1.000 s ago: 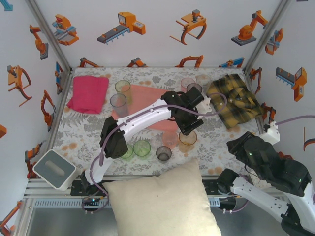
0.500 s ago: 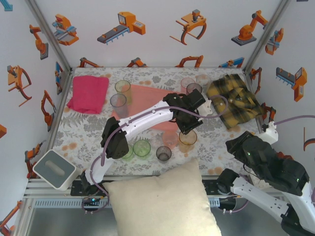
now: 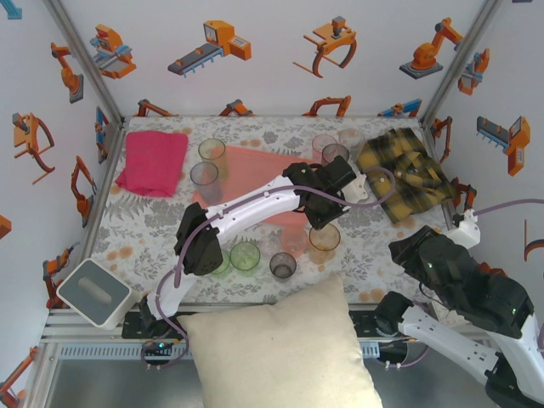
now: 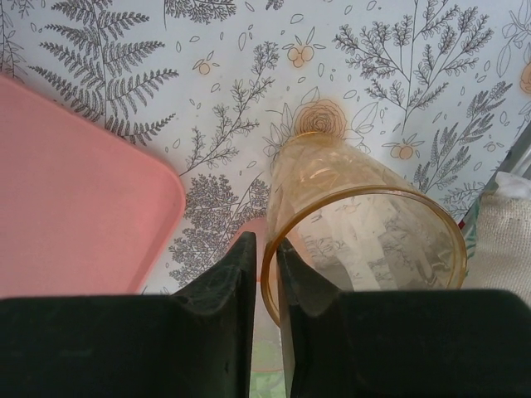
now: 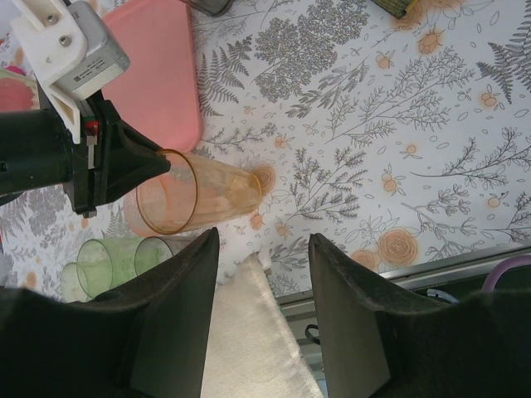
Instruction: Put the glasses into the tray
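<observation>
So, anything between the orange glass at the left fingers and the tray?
Nothing visible. Bare tablecloth lies between the orange glass and the tray corner. A pink glass stands close beside it, near the tray's edge.

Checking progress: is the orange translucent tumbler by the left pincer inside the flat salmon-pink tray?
Out. The orange translucent tumbler sits on the floral tablecloth, apart from the flat salmon-pink tray.

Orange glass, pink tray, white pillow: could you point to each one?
Orange glass (image 4: 332, 178), left wrist view, on its side wall.
Pink tray (image 4: 75, 199), left wrist view, on its bare surface.
White pillow (image 3: 280, 357), top view, on its middle.
</observation>
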Robot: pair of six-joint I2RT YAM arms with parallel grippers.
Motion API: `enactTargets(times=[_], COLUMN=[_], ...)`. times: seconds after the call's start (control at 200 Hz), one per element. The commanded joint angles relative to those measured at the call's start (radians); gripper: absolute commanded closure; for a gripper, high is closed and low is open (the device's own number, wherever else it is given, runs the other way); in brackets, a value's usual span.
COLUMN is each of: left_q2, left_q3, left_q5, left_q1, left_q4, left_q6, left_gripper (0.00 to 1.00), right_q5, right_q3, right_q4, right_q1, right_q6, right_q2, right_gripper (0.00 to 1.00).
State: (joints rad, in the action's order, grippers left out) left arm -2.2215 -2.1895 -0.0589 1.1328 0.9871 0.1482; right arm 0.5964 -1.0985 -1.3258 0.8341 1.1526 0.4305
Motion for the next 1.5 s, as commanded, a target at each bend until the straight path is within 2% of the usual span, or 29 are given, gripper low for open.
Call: enactTargets(times=[0.0,0.265,0.626,0.826,1.157,1.497], left_q2=[-0.007,-0.009,-0.002,0.012,0.057,0.126], left_q3=[-0.007,-0.042,-0.131,-0.214,-0.371,-0.373], left_q5=[0.014,0.018,0.039,0.053,0.076,0.11], left_q1=[0.01,0.013,0.01,-0.02,-0.169,-0.386], left_q4=[0.005,0.019,0.067,0.11,0.158,0.091], left_q6=[0.007,-0.005,-0.015,-0.012,0.007,0.034], left_gripper=[0.8,0.92,0.94,0.93,0.92,0.91], right_q5=[0.031,0.036,0.042,0.048,0.046,0.04], right_q3=[0.011,0.011,0.006,0.013,0.025,0.037], right_q4=[0.016,0.016,0.014,0.008,0.004,0.004], right_q1=[-0.003,-0.003,-0.003,-0.003,-0.003,-0.003], right_q6=[0.013,0.011,0.009,0.009,0.012,0.015], right_q2=[-0.001,-0.002,-0.01,-0.013,-0.018,0.001], right_gripper=[0.54,0.54,0.54,0.54,0.54,0.54])
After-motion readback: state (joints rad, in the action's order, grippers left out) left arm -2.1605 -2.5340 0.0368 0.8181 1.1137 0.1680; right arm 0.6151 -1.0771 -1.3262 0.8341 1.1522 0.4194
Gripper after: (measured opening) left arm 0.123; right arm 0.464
